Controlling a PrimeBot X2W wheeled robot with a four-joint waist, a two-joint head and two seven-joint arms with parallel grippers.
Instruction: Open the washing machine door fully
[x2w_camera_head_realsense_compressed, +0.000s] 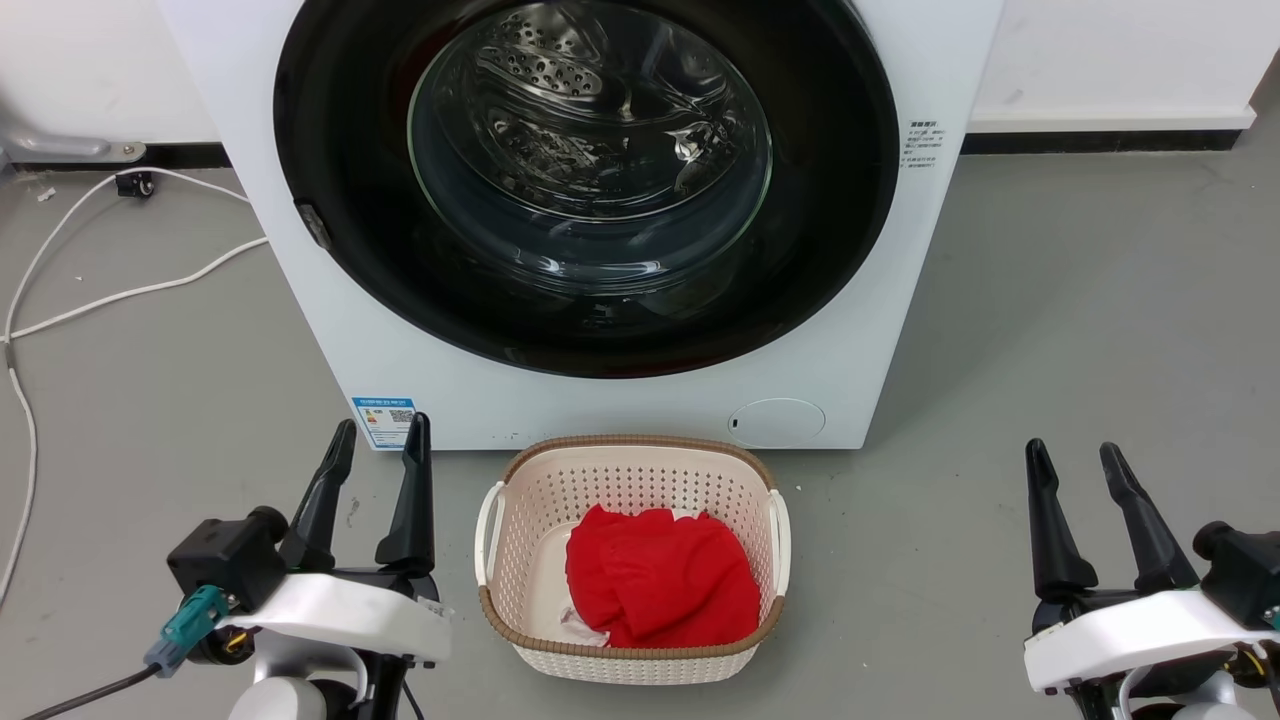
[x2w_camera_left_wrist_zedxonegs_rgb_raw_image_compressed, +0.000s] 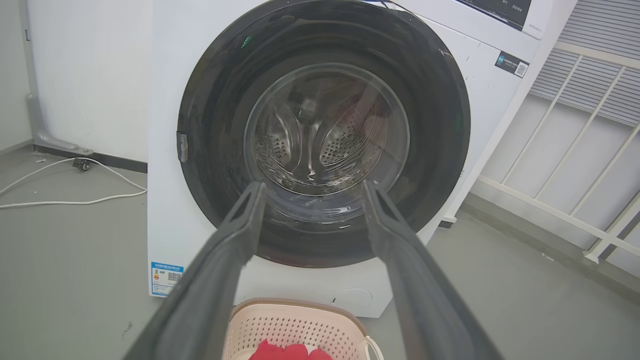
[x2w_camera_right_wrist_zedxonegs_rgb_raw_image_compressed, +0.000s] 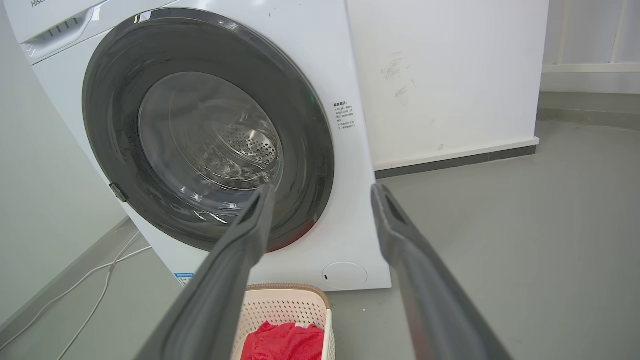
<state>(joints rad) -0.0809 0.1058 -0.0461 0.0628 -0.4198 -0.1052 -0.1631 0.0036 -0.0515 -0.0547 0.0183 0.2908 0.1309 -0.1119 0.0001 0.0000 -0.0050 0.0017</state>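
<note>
The white washing machine (x2w_camera_head_realsense_compressed: 640, 410) stands straight ahead on the grey floor. Its round glossy black door (x2w_camera_head_realsense_compressed: 330, 130) with a clear glass bowl lies flat against the front, closed, and the steel drum shows through the glass. The same door (x2w_camera_left_wrist_zedxonegs_rgb_raw_image_compressed: 210, 115) faces the left wrist view, and the door (x2w_camera_right_wrist_zedxonegs_rgb_raw_image_compressed: 110, 100) appears again at an angle in the right wrist view. A small latch tab (x2w_camera_head_realsense_compressed: 312, 226) sits on the door's left rim. My left gripper (x2w_camera_head_realsense_compressed: 382, 436) is open low at the left, well short of the machine. My right gripper (x2w_camera_head_realsense_compressed: 1074, 458) is open at the lower right, empty too.
A beige perforated laundry basket (x2w_camera_head_realsense_compressed: 520, 500) holding a red cloth (x2w_camera_head_realsense_compressed: 660, 575) sits on the floor right before the machine, between my arms. White cables (x2w_camera_head_realsense_compressed: 120, 295) trail over the floor at the left. A white wall runs behind.
</note>
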